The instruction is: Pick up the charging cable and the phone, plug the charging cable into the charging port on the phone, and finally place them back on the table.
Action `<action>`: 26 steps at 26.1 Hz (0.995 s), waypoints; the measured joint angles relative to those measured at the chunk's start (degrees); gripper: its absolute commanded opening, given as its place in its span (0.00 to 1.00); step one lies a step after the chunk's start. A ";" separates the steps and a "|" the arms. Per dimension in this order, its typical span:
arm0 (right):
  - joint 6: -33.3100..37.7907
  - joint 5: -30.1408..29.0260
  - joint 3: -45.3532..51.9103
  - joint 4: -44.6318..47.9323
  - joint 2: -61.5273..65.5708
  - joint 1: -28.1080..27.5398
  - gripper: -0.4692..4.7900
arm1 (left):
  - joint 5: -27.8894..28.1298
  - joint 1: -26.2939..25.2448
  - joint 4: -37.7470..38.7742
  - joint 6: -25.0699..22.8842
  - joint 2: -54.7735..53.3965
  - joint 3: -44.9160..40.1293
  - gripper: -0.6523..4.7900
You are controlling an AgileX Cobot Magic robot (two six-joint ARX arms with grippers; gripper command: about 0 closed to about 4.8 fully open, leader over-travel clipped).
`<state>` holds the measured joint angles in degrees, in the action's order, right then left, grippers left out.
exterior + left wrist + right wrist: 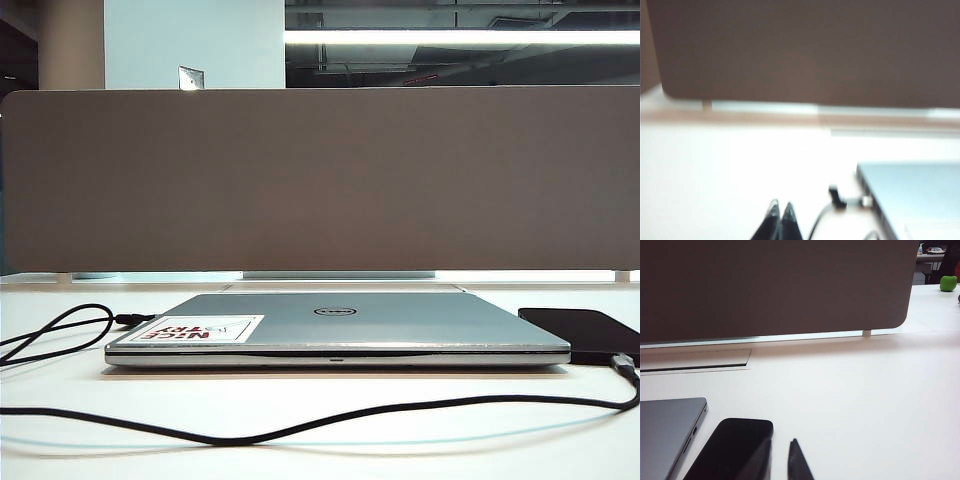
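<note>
We read task as finished. Phone [585, 333] flat on tabletop [320, 440], right of laptop [340, 325]; charging cable [300, 425] plugged into its near edge. Left end effector [781, 212] closed, empty. Right end effector [779, 452] slightly parted, empty, just near of phone.

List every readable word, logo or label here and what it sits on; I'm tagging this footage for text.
"NICE TRY": red letters on the white sticker on the laptop lid, upside down in the exterior view.
Round logo on the laptop lid: too small to read.
Phone, cable and divider panel: no text visible.
</note>
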<state>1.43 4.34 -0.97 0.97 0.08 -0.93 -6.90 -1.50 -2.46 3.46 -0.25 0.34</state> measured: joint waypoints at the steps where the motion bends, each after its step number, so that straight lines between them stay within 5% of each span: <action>1: 0.00 0.00 0.00 -0.02 0.00 0.00 0.20 | 0.00 0.00 1.09 -0.02 -0.04 -0.02 0.11; 26: -0.39 0.15 0.00 -0.02 0.00 -0.04 0.20 | 0.02 0.00 0.74 -1.49 -0.02 0.09 0.11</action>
<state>1.04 4.49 -0.97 0.95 0.08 -0.97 -6.87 -1.50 -1.72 1.98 -0.27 0.43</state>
